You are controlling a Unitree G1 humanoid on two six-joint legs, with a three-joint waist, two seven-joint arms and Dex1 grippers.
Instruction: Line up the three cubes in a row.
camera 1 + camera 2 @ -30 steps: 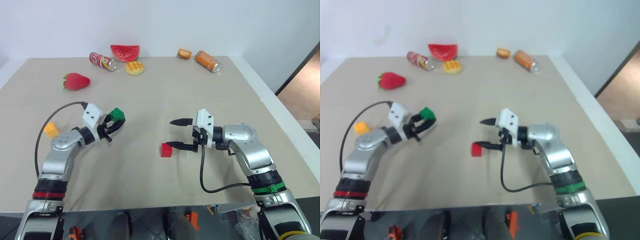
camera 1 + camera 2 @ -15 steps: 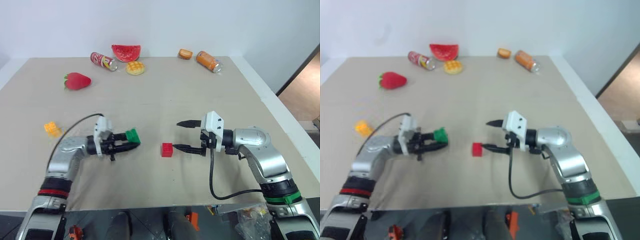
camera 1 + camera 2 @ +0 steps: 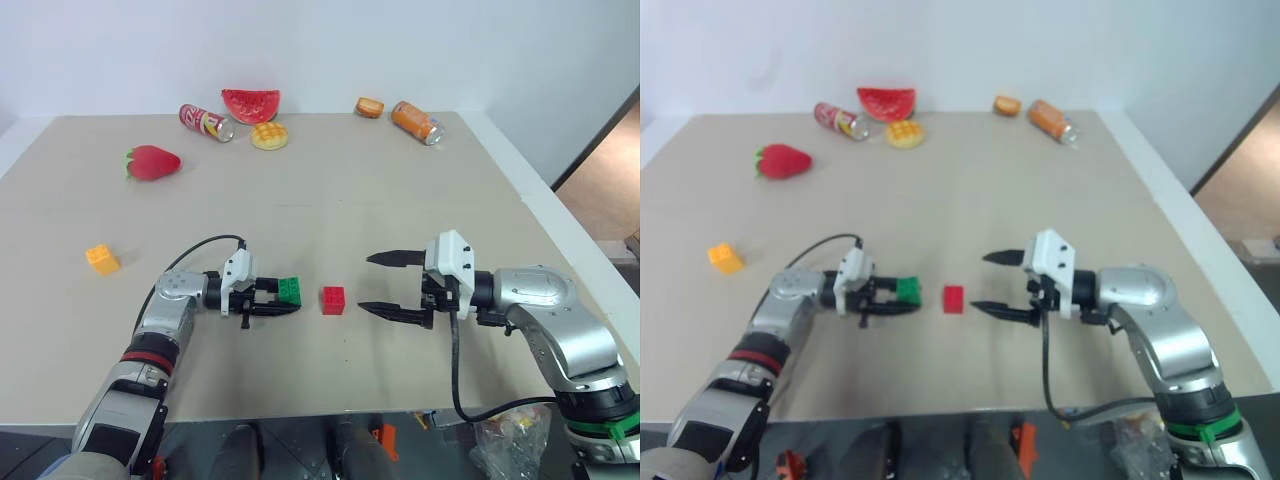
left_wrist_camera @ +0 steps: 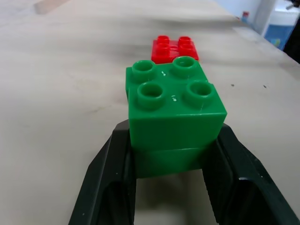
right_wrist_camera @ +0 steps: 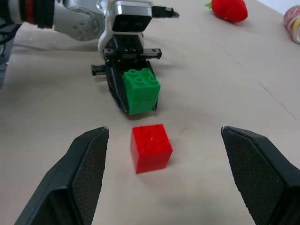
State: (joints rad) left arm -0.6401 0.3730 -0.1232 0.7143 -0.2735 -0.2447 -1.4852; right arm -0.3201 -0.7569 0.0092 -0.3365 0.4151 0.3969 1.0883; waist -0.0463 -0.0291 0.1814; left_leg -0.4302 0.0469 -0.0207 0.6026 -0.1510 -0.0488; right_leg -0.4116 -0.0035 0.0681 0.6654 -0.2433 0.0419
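While the left gripper [image 3: 285,300] pinches the green cube [image 3: 291,290] between its two black fingers, it holds the brick low over the table [image 3: 400,190], just beside the red cube [image 3: 333,300] on the side toward the table's left edge. Judged from that spot, the green one is being brought in as the red one's neighbour, so the row starts here, midway along the near edge. Right gripper [image 3: 385,284] hangs on the red cube's other side, fingers spread wide, nothing between them; probably standing clear to leave room. Orange-yellow cube [image 3: 101,259] sits alone, well apart, toward the left edge, not yet lined up. Two cans lie on their sides along the far edge: a red can [image 3: 205,121], an orange can [image 3: 415,122]. No containers hold anything.
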